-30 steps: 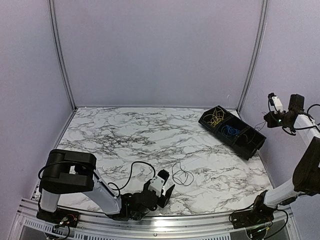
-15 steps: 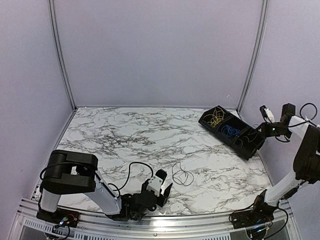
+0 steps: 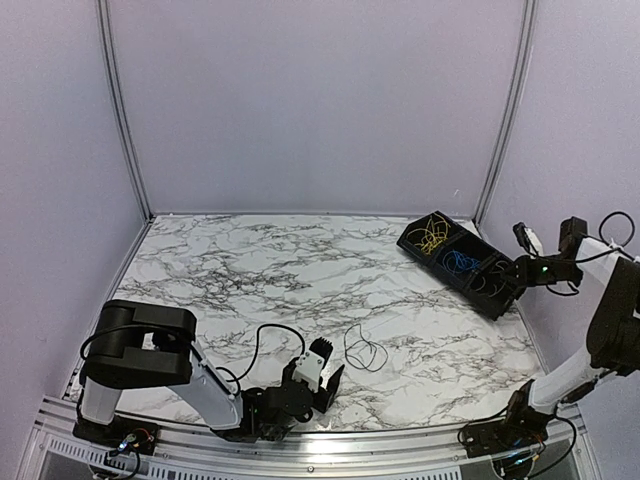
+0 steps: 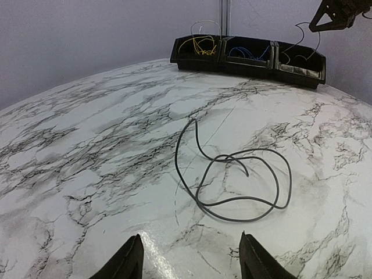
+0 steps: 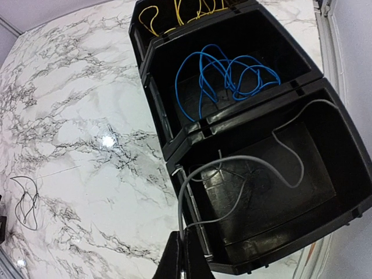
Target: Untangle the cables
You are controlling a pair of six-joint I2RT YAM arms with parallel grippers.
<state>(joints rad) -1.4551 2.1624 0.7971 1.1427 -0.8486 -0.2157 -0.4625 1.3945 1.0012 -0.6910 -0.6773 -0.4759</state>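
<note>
Pale lilac walls (image 3: 320,100) with thin metal uprights close in a glossy tabletop (image 3: 250,270) of white marble pattern with dark grey veining; at its far right corner lies a long black plastic tray (image 3: 440,268) of three square compartments in a row, set at an angle to the tabletop's edges. The farthest compartment holds the yellow cables (image 3: 430,238), very thin wires in a loose, springy tangle that pokes above the rim; the middle one holds the blue cables (image 5: 224,75), looped over one another in soft open coils. In the nearest compartment lies a grey-black cable (image 5: 244,163), equally thin; one arc of it curves across the compartment's floor, and a strand climbs over the tray's near wall (image 5: 160,116) to the right gripper (image 5: 183,261). That gripper is clenched, its fingers pressed together with the strand running in between them, and it hangs just above the near end of the tray. Well apart from the tray, a loose black cable (image 4: 232,180) lies flat on the tabletop toward the near edge, a smooth round-section wire in two or three overlapping oval loops with one free end curving away. Just short of it sits the left gripper (image 4: 192,261), low over the marble, its two dark fingers spread apart and holding nothing, not touching the wire.
</note>
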